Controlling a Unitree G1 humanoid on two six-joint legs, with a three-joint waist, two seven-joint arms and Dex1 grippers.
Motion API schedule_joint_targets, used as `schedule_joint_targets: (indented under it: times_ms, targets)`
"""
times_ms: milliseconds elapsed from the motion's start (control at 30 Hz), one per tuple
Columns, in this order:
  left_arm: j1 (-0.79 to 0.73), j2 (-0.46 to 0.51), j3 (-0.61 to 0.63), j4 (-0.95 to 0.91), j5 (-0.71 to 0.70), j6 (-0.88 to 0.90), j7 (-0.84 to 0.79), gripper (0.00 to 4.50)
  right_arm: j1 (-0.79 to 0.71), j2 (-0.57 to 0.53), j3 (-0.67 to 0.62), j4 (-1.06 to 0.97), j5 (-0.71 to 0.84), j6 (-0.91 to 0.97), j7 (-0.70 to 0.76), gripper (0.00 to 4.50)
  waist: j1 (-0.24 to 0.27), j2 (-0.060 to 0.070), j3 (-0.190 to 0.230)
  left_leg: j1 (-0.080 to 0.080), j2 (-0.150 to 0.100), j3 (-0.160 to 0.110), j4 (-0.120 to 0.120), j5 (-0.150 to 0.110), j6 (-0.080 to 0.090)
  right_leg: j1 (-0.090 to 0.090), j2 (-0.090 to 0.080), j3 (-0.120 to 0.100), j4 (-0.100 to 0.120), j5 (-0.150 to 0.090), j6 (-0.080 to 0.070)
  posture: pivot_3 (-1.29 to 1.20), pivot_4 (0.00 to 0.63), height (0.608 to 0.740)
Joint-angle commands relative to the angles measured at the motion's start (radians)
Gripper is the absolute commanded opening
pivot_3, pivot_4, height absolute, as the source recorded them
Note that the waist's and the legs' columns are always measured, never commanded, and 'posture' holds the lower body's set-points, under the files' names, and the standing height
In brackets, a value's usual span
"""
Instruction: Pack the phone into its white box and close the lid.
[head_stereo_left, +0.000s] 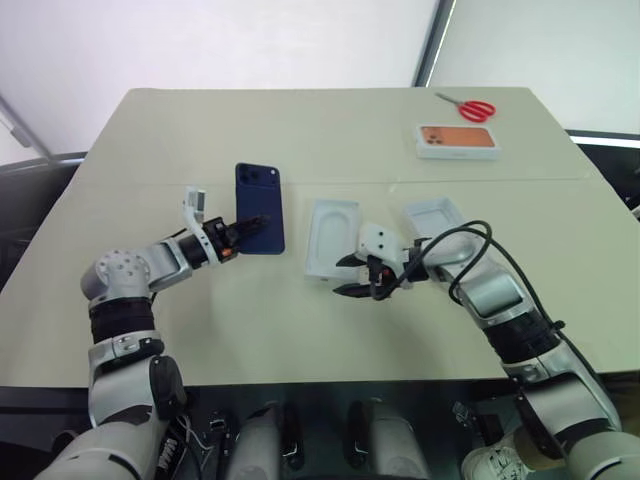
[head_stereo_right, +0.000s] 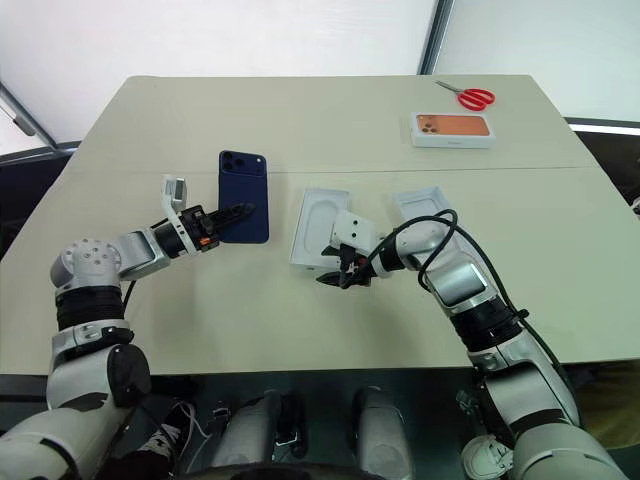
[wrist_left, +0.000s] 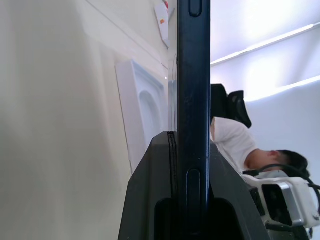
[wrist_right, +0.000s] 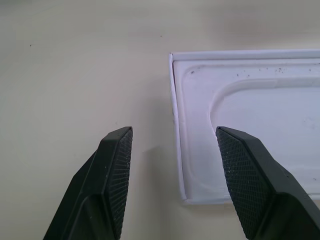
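The phone (head_stereo_left: 260, 208) is gripped edge-on by the left hand (head_stereo_left: 243, 229), held level above the desk (head_stereo_left: 330, 130), its camera cluster on the far end. The right hand (head_stereo_left: 363, 276) is angled downward, fingers (wrist_right: 116, 172) spread, empty, over the near corner of the white insert tray (head_stereo_left: 331, 238).

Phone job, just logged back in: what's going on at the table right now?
The left tool is shut on the phone, holding it by its lower end above the table. The right tool hangs open at the near end of a white tray with an oval recess. Another white box part lies just right of it. Nothing is packed yet. An orange-printed box and red scissors sit at the far right.
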Motion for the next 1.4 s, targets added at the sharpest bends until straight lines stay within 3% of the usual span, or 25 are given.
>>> schedule_joint_targets:
  times_ms: [33, 567, 633, 800, 933, 1167, 1400]
  targets:
    - [0.009, 0.004, -0.005, -0.077, -0.054, 0.017, -0.013, 0.00, -0.012, 0.028, 0.000, -0.020, -0.020, -0.037, -0.052, 2.76, 0.002, -0.001, 0.001, 0.000, 0.000, 0.000, 0.000, 0.000, 0.000, 0.000, 0.000, 0.000, 0.000, 0.000, 0.000, 0.00, 0.150, 0.738]
    - [0.015, -0.009, 0.005, -0.091, -0.084, 0.015, 0.038, 0.00, -0.020, 0.029, 0.041, 0.077, -0.098, -0.108, -0.070, 2.76, 0.028, -0.002, 0.001, 0.000, -0.001, 0.000, 0.001, -0.001, -0.002, 0.000, -0.002, 0.000, 0.000, 0.000, 0.000, 0.00, 0.150, 0.738]
    - [0.016, -0.010, 0.006, -0.091, -0.086, 0.016, 0.040, 0.00, -0.021, 0.027, 0.044, 0.077, -0.106, -0.107, -0.069, 2.25, 0.028, -0.002, 0.001, 0.000, -0.001, 0.000, 0.001, -0.001, -0.002, 0.001, -0.002, 0.000, 0.000, 0.000, 0.000, 0.00, 0.150, 0.738]
    - [0.016, -0.008, -0.006, -0.087, -0.077, 0.009, 0.039, 0.00, -0.020, 0.028, 0.043, 0.074, -0.109, -0.106, -0.062, 2.25, 0.028, -0.002, 0.001, 0.000, -0.001, 0.000, 0.001, -0.001, -0.002, 0.001, -0.002, 0.000, 0.000, 0.000, 0.000, 0.00, 0.150, 0.738]
    - [0.013, -0.002, -0.007, -0.076, -0.074, 0.005, 0.035, 0.00, -0.009, 0.021, 0.054, 0.063, -0.109, -0.099, -0.045, 0.59, 0.026, -0.003, 0.001, 0.000, -0.001, 0.000, 0.001, -0.001, -0.002, 0.001, -0.001, 0.000, 0.000, 0.000, 0.000, 0.00, 0.150, 0.738]
    - [0.008, 0.010, -0.002, -0.067, -0.075, 0.004, 0.033, 0.00, 0.018, 0.006, 0.044, 0.032, -0.110, -0.091, -0.047, 0.59, 0.026, -0.003, 0.001, 0.001, -0.001, 0.000, 0.001, -0.002, -0.002, 0.001, -0.001, 0.000, 0.000, 0.000, 0.000, 0.00, 0.150, 0.738]
    - [0.022, 0.011, -0.002, -0.081, -0.084, 0.010, 0.034, 0.00, 0.142, -0.050, 0.036, -0.148, -0.086, -0.013, -0.038, 0.59, 0.033, -0.003, 0.001, 0.000, -0.001, -0.001, 0.001, -0.002, -0.003, 0.001, -0.003, -0.001, -0.001, 0.000, 0.000, 0.00, 0.150, 0.738]
